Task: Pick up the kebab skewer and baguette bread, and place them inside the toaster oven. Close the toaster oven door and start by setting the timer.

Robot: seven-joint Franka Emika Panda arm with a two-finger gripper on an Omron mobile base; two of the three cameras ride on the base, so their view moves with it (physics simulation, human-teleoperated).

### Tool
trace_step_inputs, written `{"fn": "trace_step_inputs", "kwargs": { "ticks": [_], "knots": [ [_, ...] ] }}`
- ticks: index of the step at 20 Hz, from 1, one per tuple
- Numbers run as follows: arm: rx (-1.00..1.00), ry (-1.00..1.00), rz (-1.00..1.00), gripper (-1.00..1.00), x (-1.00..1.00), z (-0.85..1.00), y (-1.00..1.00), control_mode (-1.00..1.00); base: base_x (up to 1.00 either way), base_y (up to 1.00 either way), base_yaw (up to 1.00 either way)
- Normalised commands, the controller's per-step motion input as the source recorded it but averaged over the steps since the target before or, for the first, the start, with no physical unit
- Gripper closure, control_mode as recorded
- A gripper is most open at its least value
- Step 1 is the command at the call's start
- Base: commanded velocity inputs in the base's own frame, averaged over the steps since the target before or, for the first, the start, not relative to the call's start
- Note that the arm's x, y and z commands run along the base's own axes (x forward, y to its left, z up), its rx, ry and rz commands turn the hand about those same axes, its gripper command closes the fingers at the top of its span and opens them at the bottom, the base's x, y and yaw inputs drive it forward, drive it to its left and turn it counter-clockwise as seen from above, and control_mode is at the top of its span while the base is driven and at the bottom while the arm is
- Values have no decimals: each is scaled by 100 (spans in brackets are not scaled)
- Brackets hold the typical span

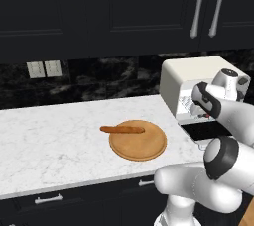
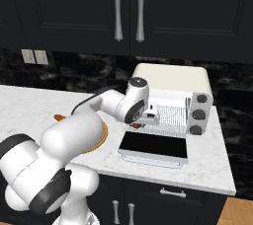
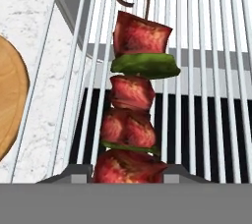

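Gripper [image 3: 129, 175] clasps kebab skewer [image 3: 134, 115] over toaster oven [image 2: 170, 82] rack.

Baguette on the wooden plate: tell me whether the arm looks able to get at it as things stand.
Probably yes, but not at once. The baguette bread lies bare on the wooden plate, nothing over it. However, the gripper is at the toaster oven, its fingers shut on the kebab skewer over the wire rack.
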Motion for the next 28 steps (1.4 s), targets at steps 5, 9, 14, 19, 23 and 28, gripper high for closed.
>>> {"fn": "trace_step_inputs", "kwargs": {
  "ticks": [5,9,14,19,23,28],
  "knots": [
    [1,0,0,100,1,-8,0,-100,0,0,0],
    [0,-1,0,-100,-7,-26,0,-100,0,0,0],
    [0,-2,0,-100,-9,-18,-1,-100,0,0,0],
    [3,0,0,-100,-6,11,-6,-100,0,0,0],
    [4,0,0,-100,-22,37,0,-100,0,0,0],
    [1,0,0,-100,-65,89,12,-100,0,0,0]
  ]
}}
